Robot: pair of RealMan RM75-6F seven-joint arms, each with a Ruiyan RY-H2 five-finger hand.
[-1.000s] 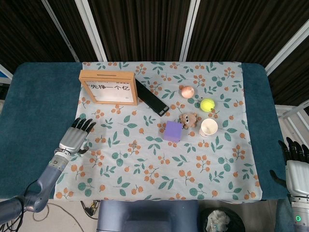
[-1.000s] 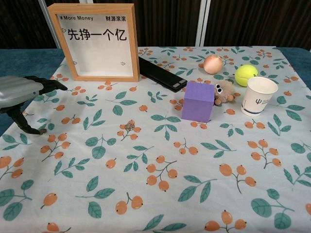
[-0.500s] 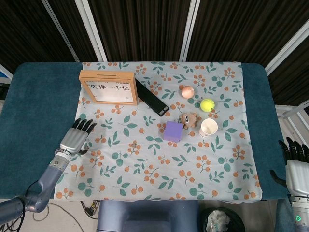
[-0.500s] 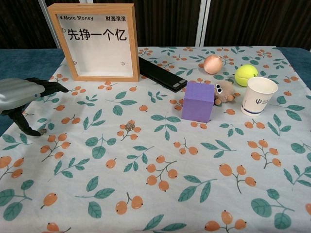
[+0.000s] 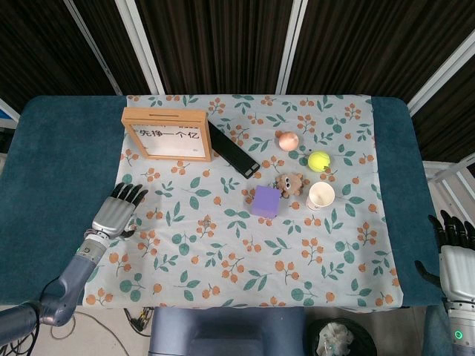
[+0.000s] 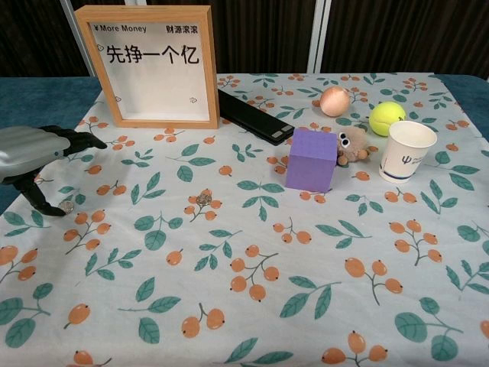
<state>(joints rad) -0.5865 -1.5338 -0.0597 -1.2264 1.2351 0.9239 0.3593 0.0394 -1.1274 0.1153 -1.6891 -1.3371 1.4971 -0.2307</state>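
My left hand (image 5: 113, 213) is down at the left edge of the floral cloth (image 5: 223, 252), fingers spread, holding nothing. In the chest view the same left hand (image 6: 30, 149) has its thumb pointing down at the cloth. The nearest thing to it is a small silver coin by its thumb tip; a wooden picture frame (image 6: 153, 65) with Chinese writing stands further back. My right hand (image 5: 454, 256) is off the table's right front corner, fingers straight and apart, also holding nothing. It does not show in the chest view.
Right of the frame (image 5: 167, 134) lies a black bar (image 5: 233, 149). Past it are a peach-coloured ball (image 5: 287, 140), a tennis ball (image 5: 319, 161), a small plush toy (image 5: 289, 183), a paper cup (image 5: 320, 196) and a purple cube (image 5: 266, 202). A tiny brown object (image 6: 203, 199) lies mid-cloth.
My left hand has sunk slightly at the cloth's edge. The right hand and all the objects stay where they were.
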